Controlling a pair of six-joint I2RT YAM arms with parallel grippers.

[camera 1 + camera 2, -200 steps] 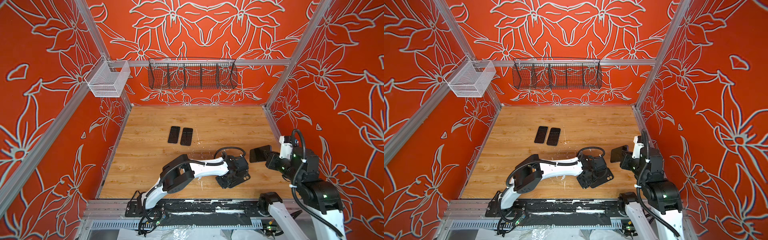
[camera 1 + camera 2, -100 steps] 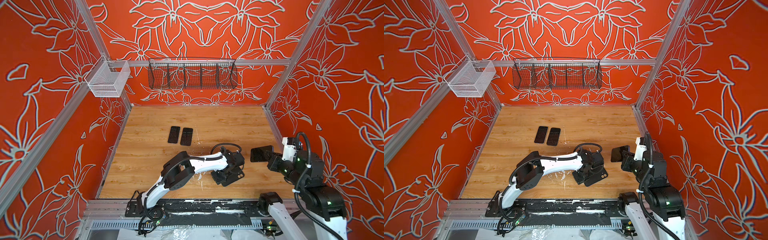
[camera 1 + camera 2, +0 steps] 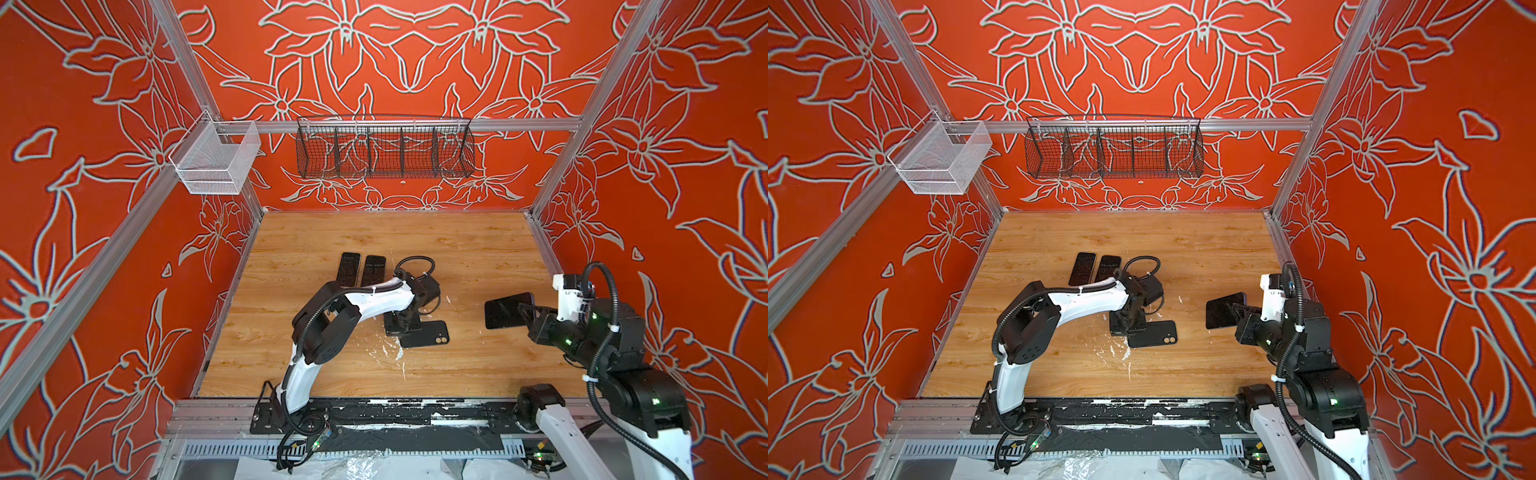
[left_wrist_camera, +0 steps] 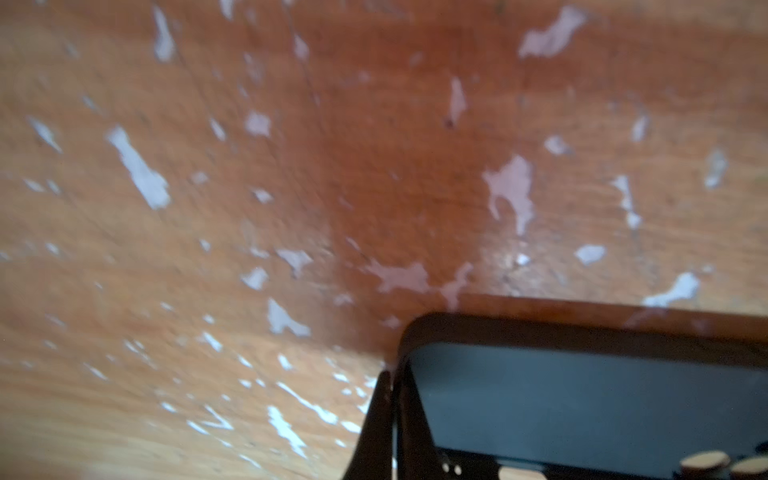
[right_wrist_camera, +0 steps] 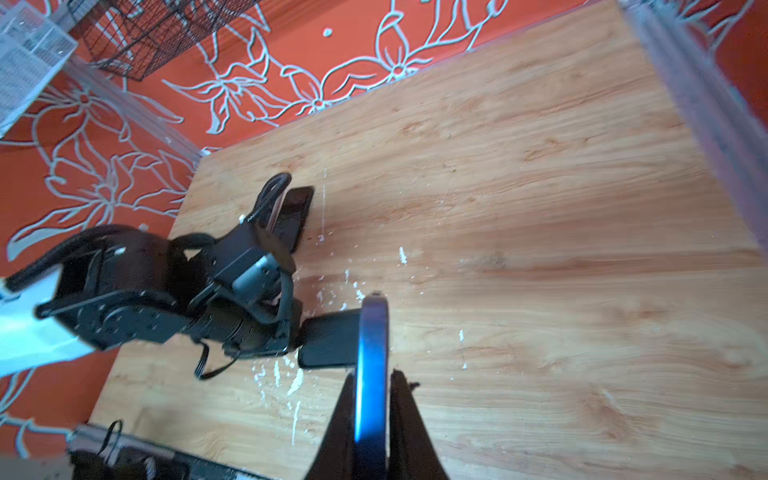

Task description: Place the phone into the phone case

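A wood-grain tabletop [image 3: 457, 249], flecked with white chips, is sitting inside orange floral walls. The left pincer [image 3: 402, 330] is pinching shut on one short end of the phone case [image 3: 428, 334], a matte black rounded rectangle with two round camera holes, which is lying flat near the tabletop's middle. The right pincer [image 3: 524, 311] is gripping the phone [image 3: 505, 309], a glossy dark slab with a blue metallic edge, raised at the right and apart from the case. Compared with a second ago, the left pincer is now closed and is sitting, with the case, further left.

A black rectangular phone case [image 3: 428, 334] lies near the middle of the scuffed light-wood tabletop [image 3: 457, 249]. Two flat black slabs [image 3: 348, 268] lie side by side behind it.
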